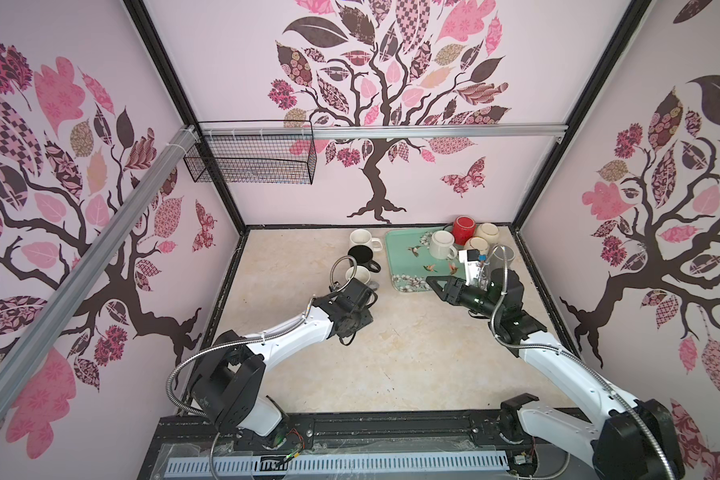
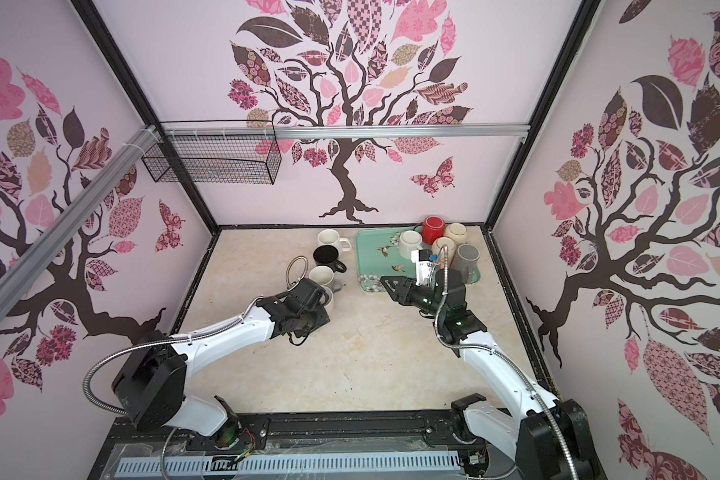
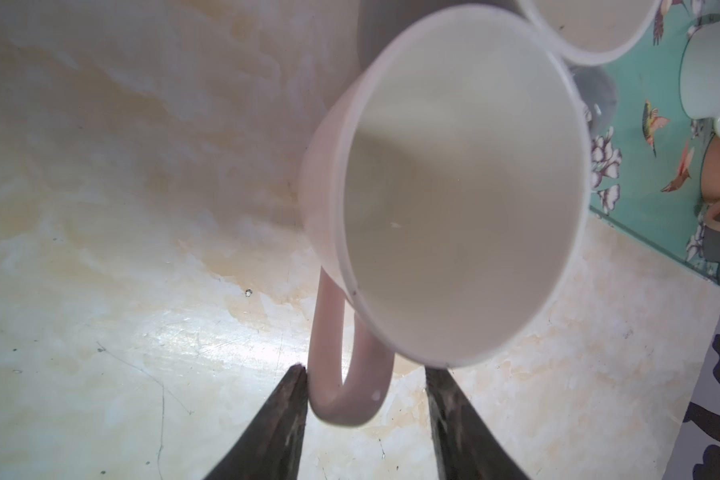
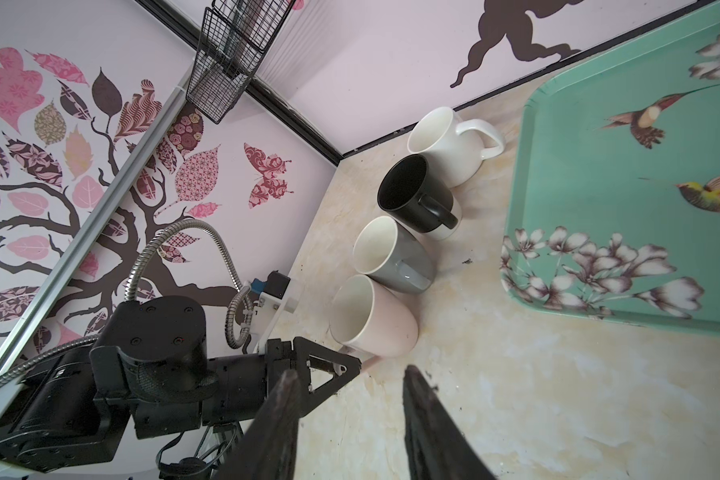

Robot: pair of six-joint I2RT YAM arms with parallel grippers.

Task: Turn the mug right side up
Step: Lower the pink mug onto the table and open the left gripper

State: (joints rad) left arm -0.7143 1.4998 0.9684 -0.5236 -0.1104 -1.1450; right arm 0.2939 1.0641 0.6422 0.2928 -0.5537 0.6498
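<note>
A pale pink mug (image 3: 454,187) stands mouth up on the marble-look table, nearest in a row of mugs (image 4: 375,320). In both top views the left wrist hides most of it (image 2: 330,296). My left gripper (image 3: 366,386) is open, and the mug's handle (image 3: 333,395) sits between its jaws. One finger (image 3: 296,399) touches the handle; the other stands apart from it. My right gripper (image 4: 352,378) is open with nothing in it, hovering by the front left corner of the tray (image 1: 433,282).
Behind the pink mug stand a grey mug (image 4: 395,253), a black mug (image 4: 412,195) and a white mug (image 4: 445,141), all mouth up. A teal bird-pattern tray (image 1: 404,266) at the back right holds several upside-down mugs, one of them red (image 1: 463,230). A wire basket (image 1: 250,158) hangs on the back wall.
</note>
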